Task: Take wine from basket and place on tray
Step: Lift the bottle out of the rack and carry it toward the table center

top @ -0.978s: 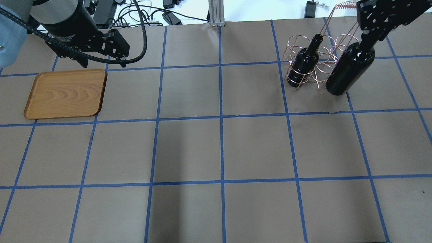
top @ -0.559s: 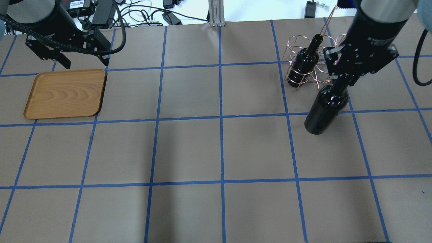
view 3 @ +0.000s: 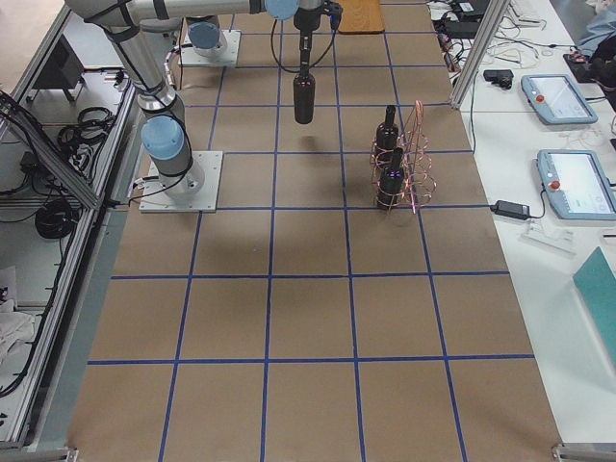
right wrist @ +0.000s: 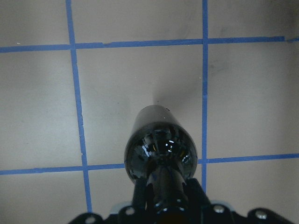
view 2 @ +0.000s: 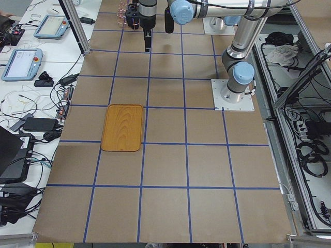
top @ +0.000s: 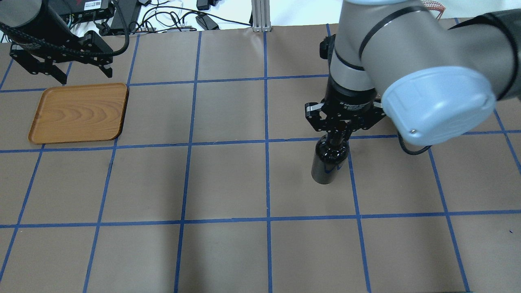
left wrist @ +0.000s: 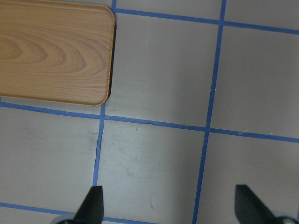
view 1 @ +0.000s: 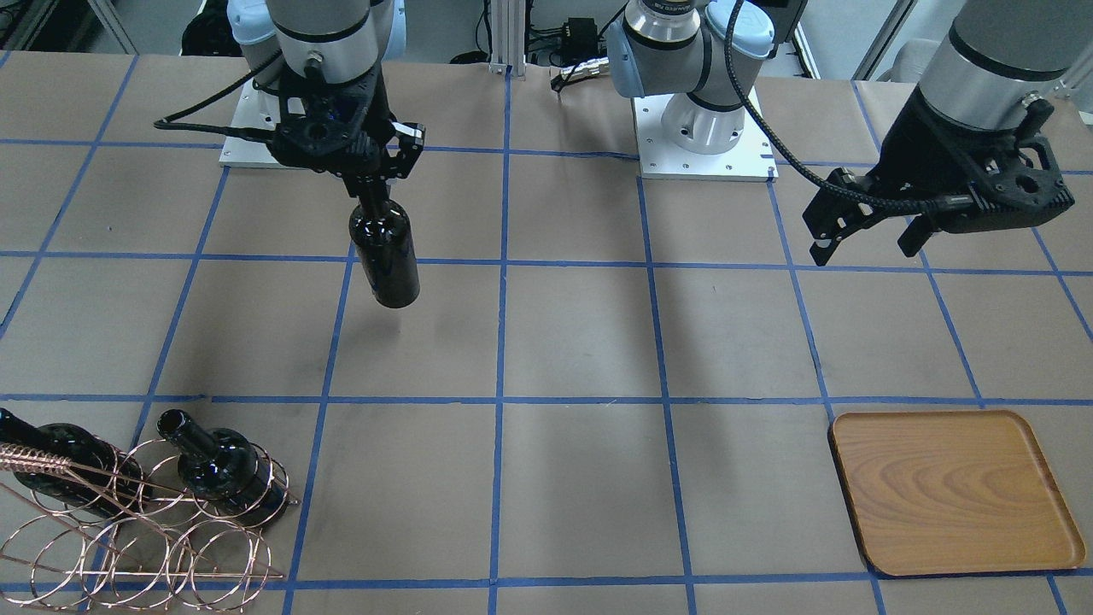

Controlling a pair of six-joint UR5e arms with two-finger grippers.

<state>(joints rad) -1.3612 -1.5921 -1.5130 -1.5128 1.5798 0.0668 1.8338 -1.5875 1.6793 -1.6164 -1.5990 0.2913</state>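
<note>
My right gripper (top: 338,137) is shut on the neck of a glossy black wine bottle (top: 329,163), which hangs upright above the brown table, right of centre. The bottle also shows in the front view (view 1: 386,252) and the right wrist view (right wrist: 161,144). The copper wire basket (view 1: 145,521) stands at the far right with two more bottles (view 1: 218,465) (view 1: 51,448) in it; my right arm hides it in the overhead view. The empty wooden tray (top: 79,114) lies at the far left. My left gripper (top: 83,74) is open and empty, high above the table, toward the robot's side of the tray.
The table is covered in brown paper with a blue tape grid. Cables and power bricks (top: 171,20) and a metal post (top: 260,16) lie along the far edge. The arm bases (view 1: 700,128) stand at the robot's side.
My right gripper has carried the bottle away from the basket, leftward and toward the robot's side of the table. My left gripper has shifted left, staying high, toward the robot's side of the tray.
</note>
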